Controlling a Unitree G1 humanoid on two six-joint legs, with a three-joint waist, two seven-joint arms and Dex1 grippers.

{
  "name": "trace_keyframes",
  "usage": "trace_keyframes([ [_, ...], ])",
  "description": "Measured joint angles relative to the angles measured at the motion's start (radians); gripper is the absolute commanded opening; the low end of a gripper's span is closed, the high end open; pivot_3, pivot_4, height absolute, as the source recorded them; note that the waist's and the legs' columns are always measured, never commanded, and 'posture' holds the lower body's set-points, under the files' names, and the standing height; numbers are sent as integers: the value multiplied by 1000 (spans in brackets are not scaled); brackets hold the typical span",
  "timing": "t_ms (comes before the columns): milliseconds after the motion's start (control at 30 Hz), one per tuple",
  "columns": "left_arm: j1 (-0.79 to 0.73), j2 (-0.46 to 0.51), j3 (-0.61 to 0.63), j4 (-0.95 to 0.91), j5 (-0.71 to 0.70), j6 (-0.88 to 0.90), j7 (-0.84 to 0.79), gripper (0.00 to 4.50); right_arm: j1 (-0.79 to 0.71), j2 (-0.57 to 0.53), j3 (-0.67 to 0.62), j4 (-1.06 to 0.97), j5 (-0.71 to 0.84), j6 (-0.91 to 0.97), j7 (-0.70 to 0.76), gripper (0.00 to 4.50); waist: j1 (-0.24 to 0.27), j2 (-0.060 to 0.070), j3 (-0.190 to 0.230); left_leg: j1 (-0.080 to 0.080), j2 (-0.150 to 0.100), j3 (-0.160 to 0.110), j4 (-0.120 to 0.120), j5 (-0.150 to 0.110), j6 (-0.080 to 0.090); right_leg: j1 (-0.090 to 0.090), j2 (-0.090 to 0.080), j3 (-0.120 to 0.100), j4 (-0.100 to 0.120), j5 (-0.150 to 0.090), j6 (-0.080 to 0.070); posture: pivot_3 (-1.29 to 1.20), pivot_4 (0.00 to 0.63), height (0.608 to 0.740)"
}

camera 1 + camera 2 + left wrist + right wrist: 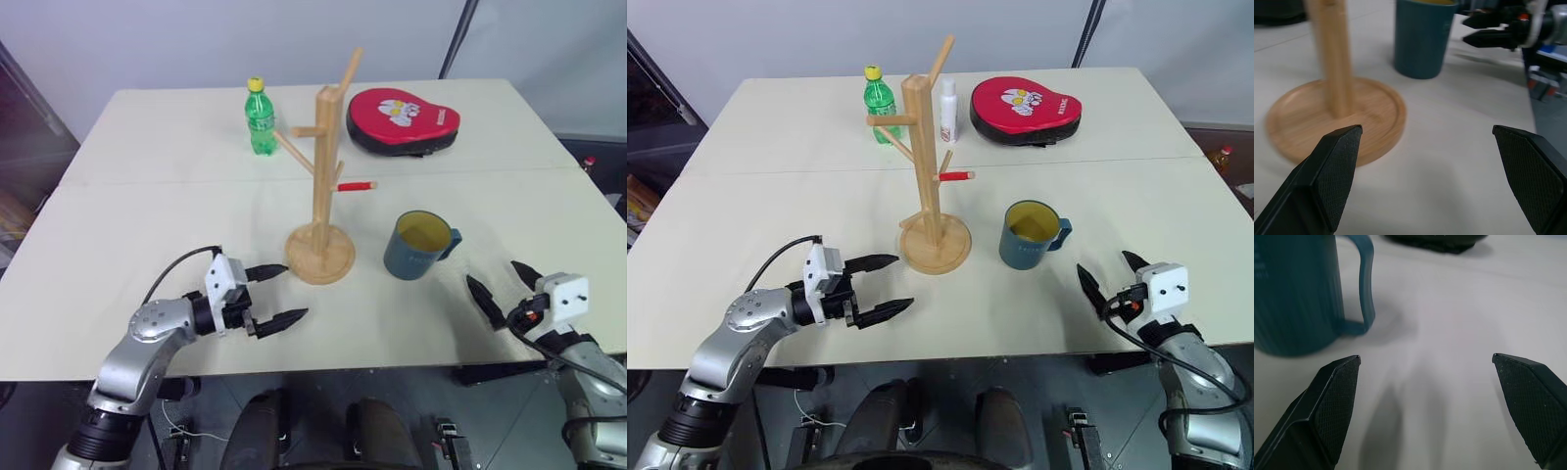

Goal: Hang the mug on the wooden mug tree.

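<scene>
Mug [421, 245] stands upright on tabletop [147, 225], centre-right of frame, just right of wooden mug tree [321, 196], not touching. Left gripper [277, 294] at lower left, fingers spread, empty. Right gripper [505, 287] at lower right, fingers spread, empty.

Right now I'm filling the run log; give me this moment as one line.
mug: upright on table, unheld | mug tree: pegs bare | left gripper: open by tree base | right gripper: open near mug
</scene>
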Motion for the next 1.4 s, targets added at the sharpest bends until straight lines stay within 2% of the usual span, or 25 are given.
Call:
trace_keyframes([
  [500, -16, 6, -24, -1, 2, -1, -19, 4500, -184, -7, 58, 113, -32, -36, 41, 4484, 1, 0, 0, 0, 0, 0, 1, 0, 0, 0, 2, 0, 0, 1, 2, 0, 150, 740],
  [1100, -13, -2, -24, -2, 20, -15, -16, 4500, -280, -7, 120, 133, -56, -21, 30, 4484, 1, 0, 0, 0, 0, 0, 1, 0, 0, 0, 3, 0, 1, 1, 2, 0, 150, 740],
  [1400, -13, -3, -24, -2, 21, -15, -16, 4500, -329, 7, 157, 253, -66, -39, 46, 4484, -1, 0, 0, 0, 0, 0, 1, 0, 0, 1, 3, 0, 1, 1, 2, 0, 150, 740],
])
